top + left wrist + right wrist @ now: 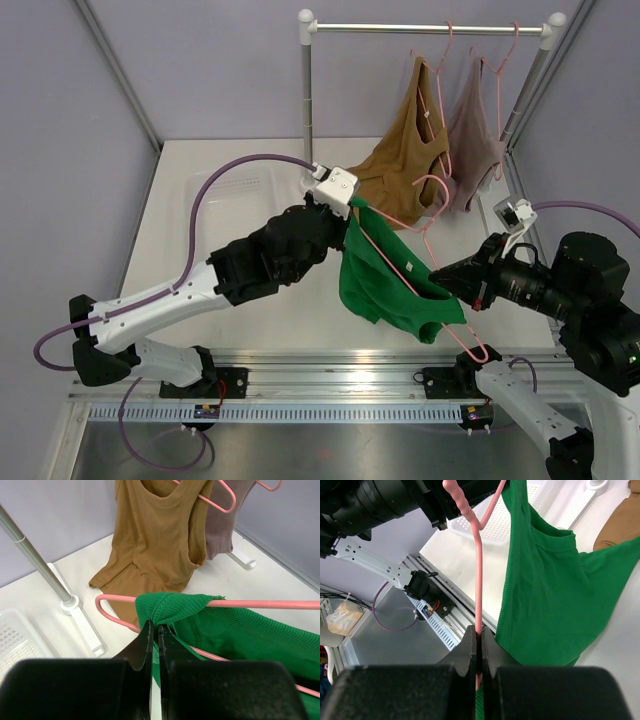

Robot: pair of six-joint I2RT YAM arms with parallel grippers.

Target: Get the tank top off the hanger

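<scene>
we are pinching the tank top [240, 635] strap in left pincer [155, 630], right pincer [479, 635] clamping hanger [478, 580]; next likely sliding strap off, away from right pincer.

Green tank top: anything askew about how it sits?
Yes. The green tank top hangs lopsided on the pink hanger: one strap is bunched at the hanger's end, pinched by the left pincer, while the body sags below.

Left arm [250, 265]: white link and bulky matte-black casings, above the left half of the silver aluminium mounting rail [330, 385].
Right arm [560, 290]: black cylindrical casings, above the rail's right end.
Purple cable [215, 185]: loops above the rail's left half.
Left gripper [155, 630]: flat black fingers [144, 647].
</scene>
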